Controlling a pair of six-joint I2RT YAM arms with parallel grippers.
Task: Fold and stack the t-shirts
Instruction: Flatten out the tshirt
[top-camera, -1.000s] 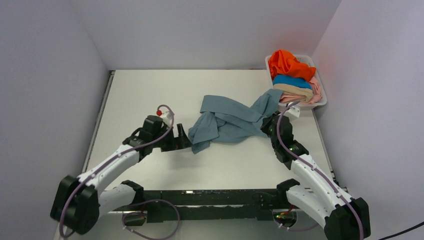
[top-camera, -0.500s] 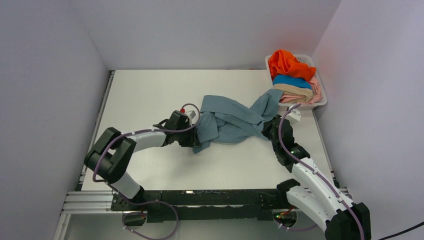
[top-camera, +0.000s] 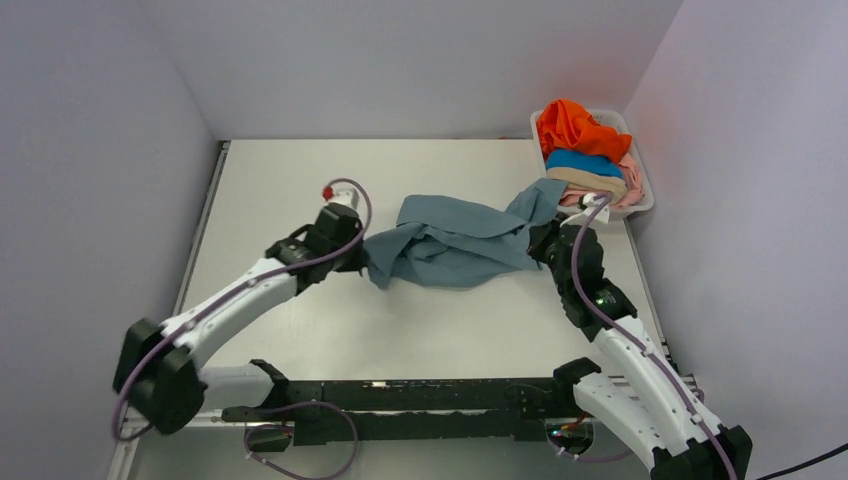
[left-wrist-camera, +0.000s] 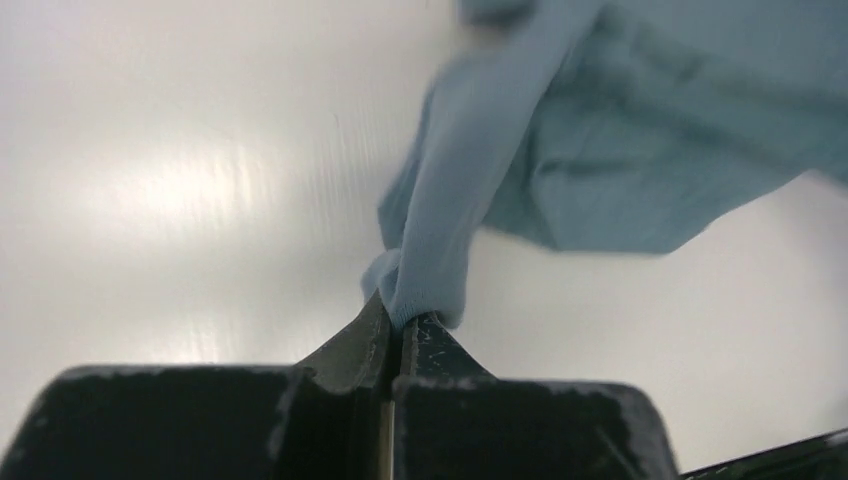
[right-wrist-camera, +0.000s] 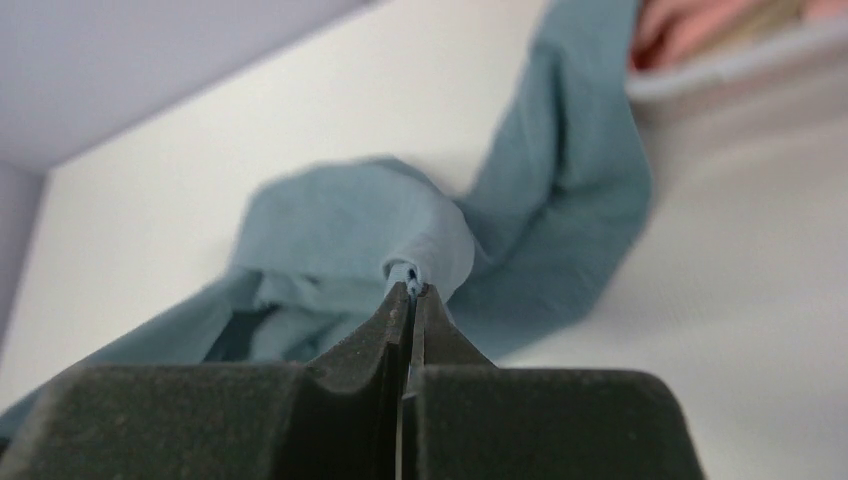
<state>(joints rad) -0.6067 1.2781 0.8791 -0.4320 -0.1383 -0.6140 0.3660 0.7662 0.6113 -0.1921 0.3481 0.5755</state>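
Observation:
A crumpled grey-blue t-shirt (top-camera: 455, 243) lies across the middle of the table, one end trailing toward the basket. My left gripper (top-camera: 362, 259) is shut on its left edge; the cloth (left-wrist-camera: 440, 230) bunches out of the pinched jaws (left-wrist-camera: 402, 322). At the shirt's right side my right gripper (top-camera: 541, 247) is also shut on a fold (right-wrist-camera: 420, 250), which pokes up at the jaw tips (right-wrist-camera: 411, 290). The orange t-shirt (top-camera: 574, 127), bright blue t-shirt (top-camera: 580, 160), tan t-shirt (top-camera: 592, 181) and pink t-shirt (top-camera: 612, 197) sit heaped in the basket.
The white plastic basket (top-camera: 645, 190) stands at the back right corner against the right wall. Grey walls close the table on the left, back and right. The white tabletop (top-camera: 270, 190) stretches bare to the left of the shirt.
My left gripper reached the shirt's left edge, shut on it and pulled it left and back, stretching the cloth. The right gripper stayed shut on the shirt and shifted slightly back.

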